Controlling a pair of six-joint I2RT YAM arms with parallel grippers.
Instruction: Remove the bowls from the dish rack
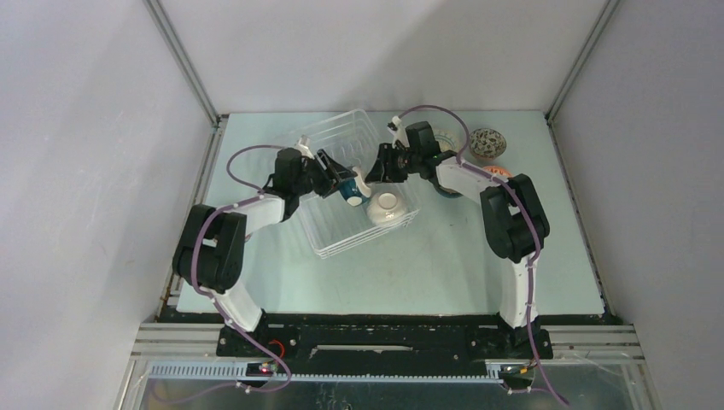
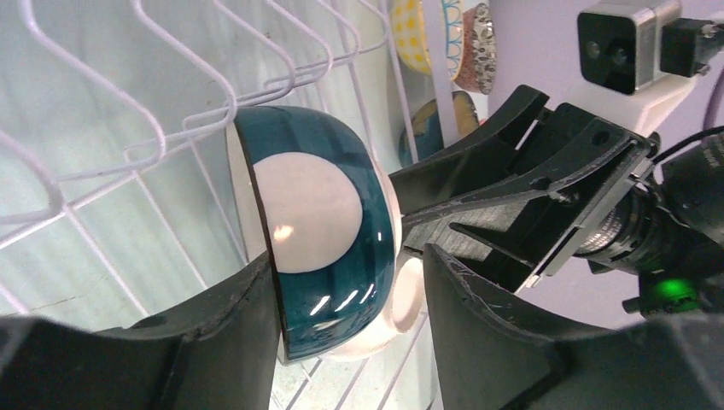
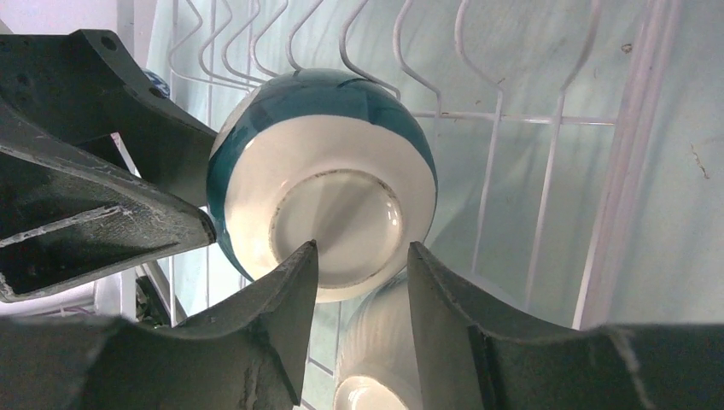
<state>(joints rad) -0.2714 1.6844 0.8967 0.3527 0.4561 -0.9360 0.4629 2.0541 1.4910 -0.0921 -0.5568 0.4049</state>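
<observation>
Inside the rack (image 1: 341,128), a teal bowl (image 2: 316,231) is straddled by the left gripper (image 2: 348,273); whether it is clamped cannot be told. The right gripper (image 3: 360,256) is held agape at its foot. With both grippers crowded on one bowl, it could be knocked onto the white bowl (image 3: 376,342) beneath, or snagged on tines (image 3: 478,51). Room is judged open only upward.
</observation>
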